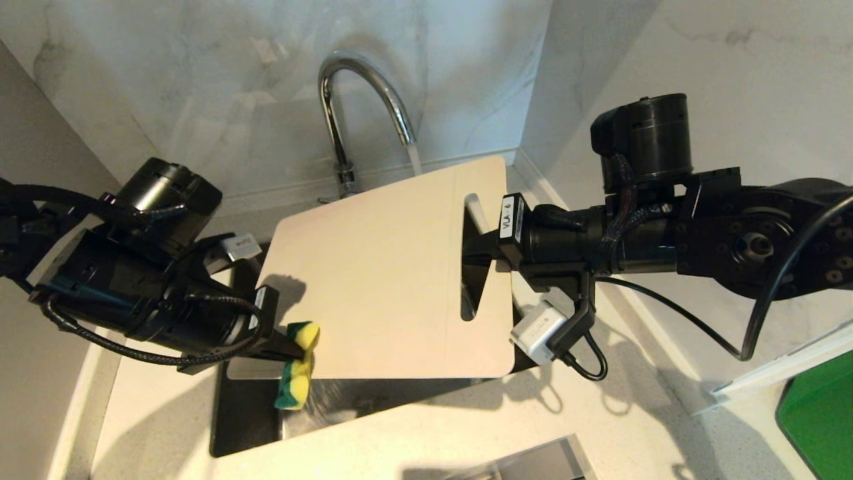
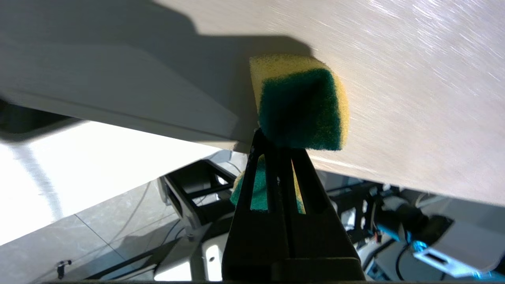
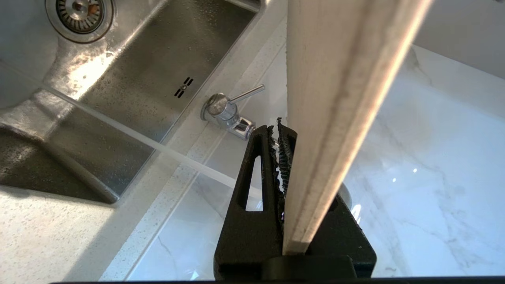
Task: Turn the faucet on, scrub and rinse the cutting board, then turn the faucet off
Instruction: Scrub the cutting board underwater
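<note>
Water runs from the spout of the chrome faucet (image 1: 360, 87) behind the cutting board (image 1: 386, 267). The cream board is held tilted above the sink. My right gripper (image 1: 481, 257) is shut on the board's slotted handle end, and the board's edge (image 3: 339, 79) passes between its jaws (image 3: 292, 134). My left gripper (image 1: 290, 343) is shut on a green-and-yellow sponge (image 1: 298, 373) at the board's near left corner. In the left wrist view the sponge (image 2: 300, 106) sits against the board's face (image 2: 394, 98) just past the gripper (image 2: 276, 144). The faucet's lever (image 3: 244, 94) sticks out sideways.
The steel sink (image 3: 158, 59) lies below, with its drain (image 3: 79, 12) at one corner. Pale speckled countertop (image 1: 466, 427) rings the sink and marble walls meet in the corner behind. A green object (image 1: 820, 413) sits at the far right.
</note>
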Robot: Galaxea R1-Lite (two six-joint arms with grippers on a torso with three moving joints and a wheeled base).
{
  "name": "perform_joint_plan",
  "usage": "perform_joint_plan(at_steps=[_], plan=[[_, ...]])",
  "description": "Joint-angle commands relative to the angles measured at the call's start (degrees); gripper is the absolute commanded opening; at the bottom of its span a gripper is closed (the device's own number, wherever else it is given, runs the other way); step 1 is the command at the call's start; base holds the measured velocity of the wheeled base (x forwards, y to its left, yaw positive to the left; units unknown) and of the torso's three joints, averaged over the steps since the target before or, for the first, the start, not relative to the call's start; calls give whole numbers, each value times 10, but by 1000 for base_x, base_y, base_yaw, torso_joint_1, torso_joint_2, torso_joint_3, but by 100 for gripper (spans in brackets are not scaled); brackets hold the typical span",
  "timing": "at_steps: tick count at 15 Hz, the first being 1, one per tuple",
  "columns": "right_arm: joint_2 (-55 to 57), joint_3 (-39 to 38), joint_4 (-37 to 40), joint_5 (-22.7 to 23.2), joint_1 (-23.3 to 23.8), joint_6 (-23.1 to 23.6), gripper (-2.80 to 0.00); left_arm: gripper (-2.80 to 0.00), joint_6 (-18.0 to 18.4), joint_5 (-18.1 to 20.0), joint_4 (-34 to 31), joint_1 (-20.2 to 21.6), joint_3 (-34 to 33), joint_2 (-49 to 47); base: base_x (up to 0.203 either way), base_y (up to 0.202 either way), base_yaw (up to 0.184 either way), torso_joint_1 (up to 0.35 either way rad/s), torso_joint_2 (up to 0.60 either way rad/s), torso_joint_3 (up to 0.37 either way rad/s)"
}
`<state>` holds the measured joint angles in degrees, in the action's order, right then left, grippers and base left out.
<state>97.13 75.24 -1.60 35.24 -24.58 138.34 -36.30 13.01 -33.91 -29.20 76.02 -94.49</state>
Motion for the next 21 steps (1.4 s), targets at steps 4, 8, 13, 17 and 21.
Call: perform_joint_plan(at_steps=[4,8,13,17,21], plan=[[-5,-2,-1,4,1,8,-280,-280,37,39,3,115,-46,6,0,0,0,0,0,0],[-10,-4,0,5,1,6,-280,-280,90,55,3,194,-81,8,0,0,0,0,0,0],[-17,-9,0,15,10,5,-280,-280,111,92,3,260,-102,23,0,0,0,0,0,0],[-22,-13,0,15,11,5,-280,-280,96,111,3,264,-51,29,0,0,0,0,0,0],[-32,-18,0,17,27,-1,-280,-280,71,159,3,286,2,61,0,0,0,0,0,0]])
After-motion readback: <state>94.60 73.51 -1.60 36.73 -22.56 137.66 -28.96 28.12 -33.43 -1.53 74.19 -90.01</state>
